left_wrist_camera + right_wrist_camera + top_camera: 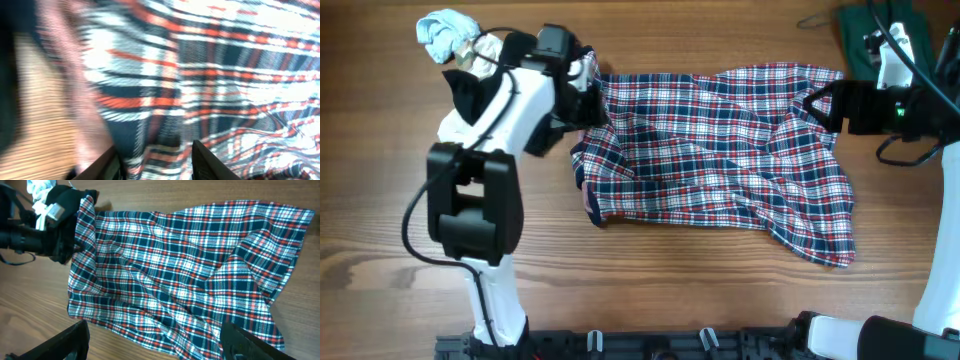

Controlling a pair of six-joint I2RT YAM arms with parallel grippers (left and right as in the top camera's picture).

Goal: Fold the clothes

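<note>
One main hazard: slipping out of the left gripper (pixel 582 100), which is still closing on the left edge of the plaid garment (pixel 720 150), with only a thin bunch of cloth between the fingers (pixel 205 160). Likely with a fast pull or a steep upward angle. Also possible: dragging the whole garment across the table (pixel 720 300) instead of folding it, given no hold on the opposite side.

Right gripper (pixel 154 330): wide open, nothing held, near the upper right edge of the cloth. Could close on a single ridge of the wrinkles and set the fold crooked. Could also trap existing creases inside the fold, most of all in the rumpled right half.

Position of the garment: spread mostly flat mid-table, between the two arms, left edge lifted a little.

Counted:
- one plaid garment
- two grippers
- one crumpled white-and-blue bundle (pixel 445 32) at the top left, just behind the left arm
- one dark green cloth (pixel 865 35) at the top right
</note>
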